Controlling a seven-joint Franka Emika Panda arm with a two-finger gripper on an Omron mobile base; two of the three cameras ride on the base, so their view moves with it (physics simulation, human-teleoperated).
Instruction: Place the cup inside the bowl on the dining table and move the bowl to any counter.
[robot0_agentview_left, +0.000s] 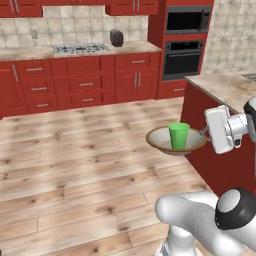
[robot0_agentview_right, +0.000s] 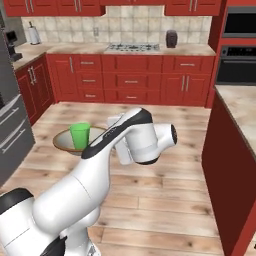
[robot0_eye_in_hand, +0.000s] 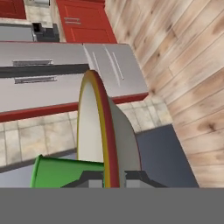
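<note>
The wide beige bowl (robot0_agentview_left: 160, 138) with its brown-gold rim hangs in the air over the wooden floor, level, with the green cup (robot0_agentview_left: 178, 135) standing upright inside it. My gripper (robot0_agentview_left: 203, 132) is shut on the bowl's right rim, just left of the dining table (robot0_agentview_left: 225, 90) and its red base. In the hand view the bowl's rim (robot0_eye_in_hand: 94, 113) runs edge-on between my fingertips (robot0_eye_in_hand: 89, 178), the gripper (robot0_eye_in_hand: 109, 179) clamps it, and the cup (robot0_eye_in_hand: 61, 173) lies to the left. From the right base, the bowl (robot0_agentview_right: 62, 140) and cup (robot0_agentview_right: 79, 136) sit left of my forearm.
The counter (robot0_agentview_left: 30, 52) over red drawers runs along the back wall with a cooktop (robot0_agentview_left: 80, 48) and a dark jar (robot0_agentview_left: 116, 38). A built-in oven stack (robot0_agentview_left: 182, 45) stands at its right. A steel fridge (robot0_agentview_right: 10, 125) is at the left. Wooden floor (robot0_agentview_left: 75, 165) lies between.
</note>
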